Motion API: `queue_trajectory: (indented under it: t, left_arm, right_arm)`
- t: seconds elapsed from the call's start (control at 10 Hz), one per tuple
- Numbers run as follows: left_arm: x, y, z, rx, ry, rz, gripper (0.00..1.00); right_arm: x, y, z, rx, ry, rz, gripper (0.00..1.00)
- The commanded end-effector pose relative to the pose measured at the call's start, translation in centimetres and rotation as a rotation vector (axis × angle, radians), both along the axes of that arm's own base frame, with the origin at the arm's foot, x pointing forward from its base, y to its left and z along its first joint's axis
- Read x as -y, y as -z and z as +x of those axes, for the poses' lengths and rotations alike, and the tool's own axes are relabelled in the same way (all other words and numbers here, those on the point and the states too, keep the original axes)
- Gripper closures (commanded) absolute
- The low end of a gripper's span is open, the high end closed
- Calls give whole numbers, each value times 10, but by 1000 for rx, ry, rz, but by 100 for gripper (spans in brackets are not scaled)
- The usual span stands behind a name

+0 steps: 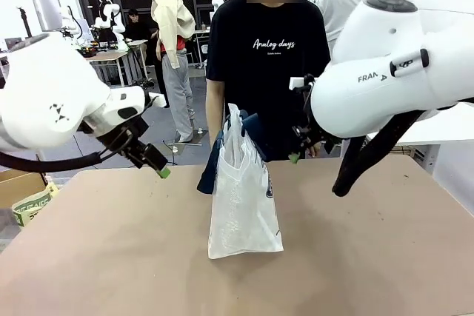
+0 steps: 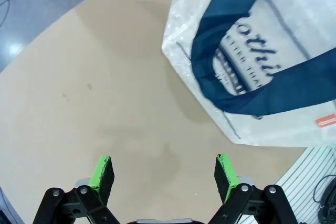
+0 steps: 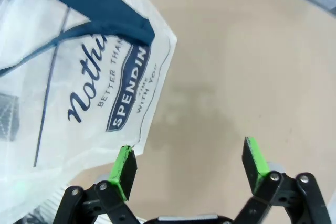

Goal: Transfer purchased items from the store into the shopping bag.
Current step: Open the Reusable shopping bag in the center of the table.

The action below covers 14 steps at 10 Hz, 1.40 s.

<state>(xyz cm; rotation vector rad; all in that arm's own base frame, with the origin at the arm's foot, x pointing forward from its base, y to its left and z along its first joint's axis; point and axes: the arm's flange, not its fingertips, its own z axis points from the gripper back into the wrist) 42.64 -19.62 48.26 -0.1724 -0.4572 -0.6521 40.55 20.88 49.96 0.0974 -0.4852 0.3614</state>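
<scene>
shopping bag (image 1: 244,205): upright at the middle of the desk (image 1: 111,257), translucent white with navy lettering on its side.
handles (image 2: 247,35): navy straps, draped at the bag's top.
person (image 1: 266,57): just behind the bag, at the far edge, in a black T-shirt.
left hand (image 2: 164,174): left of the bag, above the tan surface, apart from it; fingers spread wide, nothing between them.
right hand (image 3: 190,169): right of the bag's top, apart from it; fingers wide, empty.
</scene>
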Motion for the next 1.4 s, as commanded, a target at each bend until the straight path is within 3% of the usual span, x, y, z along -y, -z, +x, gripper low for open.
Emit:
queue_trajectory:
  t: [0.0,0.1,0.2,0.3,0.5,0.6,0.8,0.9,1.3]
  left_arm:
    - [12,-13,4,-8,26,-17,0]
    - [17,-18,3,-11,67,-46,0]
    - [13,-14,2,1,97,-50,0]
    - [18,-18,-1,3,31,-18,0]
    - [21,-20,-2,6,53,-27,0]
    - [24,-31,-9,24,29,-56,0]
    - [34,-62,-16,23,45,-89,0]
    - [40,-69,-18,12,38,-78,0]
    - [55,-80,-7,-11,36,-88,0]
  right_arm:
    - [-1,-11,1,12,38,-30,0]
    - [1,-15,0,23,24,-43,0]
    - [7,-9,-4,84,-13,-126,0]
    - [2,-15,1,23,11,-10,0]
    - [5,-17,0,44,-2,-47,0]
    - [-6,-20,2,8,86,40,0]
    - [-35,-53,5,39,196,-12,0]
    - [-53,-70,11,-4,216,-12,0]
    - [-89,-109,35,12,207,11,0]
